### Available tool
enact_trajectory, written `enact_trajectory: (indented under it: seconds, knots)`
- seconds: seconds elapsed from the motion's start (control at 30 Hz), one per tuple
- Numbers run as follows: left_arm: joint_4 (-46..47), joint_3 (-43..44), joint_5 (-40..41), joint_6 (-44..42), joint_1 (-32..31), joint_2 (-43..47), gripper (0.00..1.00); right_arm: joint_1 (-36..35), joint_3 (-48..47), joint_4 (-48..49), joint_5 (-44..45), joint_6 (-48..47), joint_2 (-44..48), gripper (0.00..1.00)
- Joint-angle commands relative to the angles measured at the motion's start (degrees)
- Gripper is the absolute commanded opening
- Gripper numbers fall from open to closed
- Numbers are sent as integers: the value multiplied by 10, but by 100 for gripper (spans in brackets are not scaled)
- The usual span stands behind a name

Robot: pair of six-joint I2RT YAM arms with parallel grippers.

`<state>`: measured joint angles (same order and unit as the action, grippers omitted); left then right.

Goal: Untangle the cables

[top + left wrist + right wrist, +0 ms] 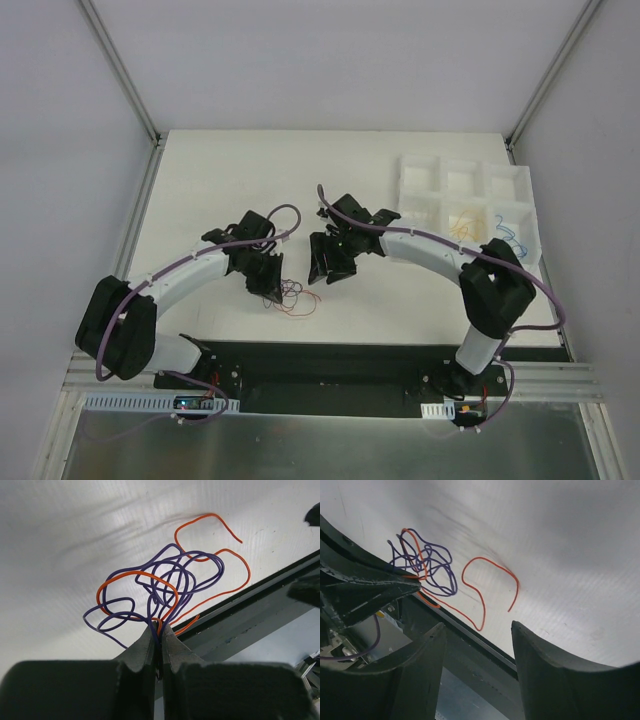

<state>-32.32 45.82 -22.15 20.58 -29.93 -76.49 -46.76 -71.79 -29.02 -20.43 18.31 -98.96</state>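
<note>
Left gripper (160,630) pinching cables (170,577) at tangle's edge, prob as anchor. Right gripper (478,625) spread, empty, near loose orange wire (483,602), likely next pull.

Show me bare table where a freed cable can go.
Bare: far table left of the tray; also between right arm and black base plate. Crowded: the cable tangle, between left end effector and right end effector.

No readable text, no labels, brands, numbers or signs legible in any of the views
</note>
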Motion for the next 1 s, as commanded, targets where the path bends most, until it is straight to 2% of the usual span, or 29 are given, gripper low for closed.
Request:
enact_trajectory:
  seconds: [0.0,0.17,0.3,0.4,0.53,0.6,0.63,0.73,0.87,0.97]
  knots:
    - [10,37,-32,10,1,-19,0,-7,13,86,-64,38,-27,57]
    - [12,49,-40,12,1,-26,0,-13,-5,53,-73,41,-76,53]
    - [17,51,-40,17,1,-31,0,-18,-20,25,-69,38,-98,45]
    - [18,53,-33,18,1,-31,0,-18,-8,24,-62,45,-96,30]
    - [16,49,24,31,1,-31,0,-19,13,13,-17,57,-68,1]
    - [10,45,68,37,4,-37,1,-23,16,-9,34,53,-35,1]
    - [5,45,96,39,7,-44,5,-23,17,-21,56,49,-13,0]
    - [-8,54,138,41,43,-84,4,-23,17,-68,122,47,57,0]
    - [-13,59,157,37,95,-134,5,-24,12,-120,227,37,175,0]
    - [-14,59,148,29,119,-142,13,-13,-28,-179,304,27,249,0]
